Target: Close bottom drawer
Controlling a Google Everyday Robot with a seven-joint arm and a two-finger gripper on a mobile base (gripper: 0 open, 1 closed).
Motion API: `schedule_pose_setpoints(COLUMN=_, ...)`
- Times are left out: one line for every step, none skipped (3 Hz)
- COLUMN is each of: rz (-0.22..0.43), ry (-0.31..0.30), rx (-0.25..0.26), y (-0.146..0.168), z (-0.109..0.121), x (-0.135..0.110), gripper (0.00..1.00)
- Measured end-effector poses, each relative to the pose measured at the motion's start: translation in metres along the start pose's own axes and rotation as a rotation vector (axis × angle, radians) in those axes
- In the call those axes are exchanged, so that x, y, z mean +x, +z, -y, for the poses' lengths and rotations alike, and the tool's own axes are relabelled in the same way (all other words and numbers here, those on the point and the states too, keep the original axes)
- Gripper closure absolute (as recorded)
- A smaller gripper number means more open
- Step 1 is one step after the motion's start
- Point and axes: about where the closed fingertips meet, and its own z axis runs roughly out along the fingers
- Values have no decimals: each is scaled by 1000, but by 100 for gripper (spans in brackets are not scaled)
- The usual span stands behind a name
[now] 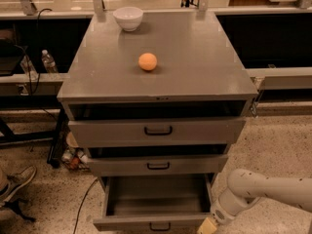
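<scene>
The bottom drawer [153, 222] of the grey metal cabinet [161, 72] is pulled far out, with its empty inside showing and its small dark handle at the lower edge of the view. The middle drawer [158, 165] and top drawer [157, 130] stand slightly out. My white arm [263, 186] reaches in from the right. My gripper [207, 226] is at the drawer's front right corner, mostly cut off by the bottom edge of the view.
An orange ball [147, 61] and a white bowl [128, 17] sit on the cabinet top. A water bottle [48, 61] stands on a shelf at left. A shoe [17, 182] and cables lie on the floor at left. Speckled floor lies to the right.
</scene>
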Motion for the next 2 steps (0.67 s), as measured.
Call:
schedule_pose_setpoints(rz=35, ry=19, rx=-30, y=45, z=24, x=8, gripper=81)
schedule_pose_setpoints(rz=62, ry=29, rx=-38, y=76, z=40, x=11, gripper=100)
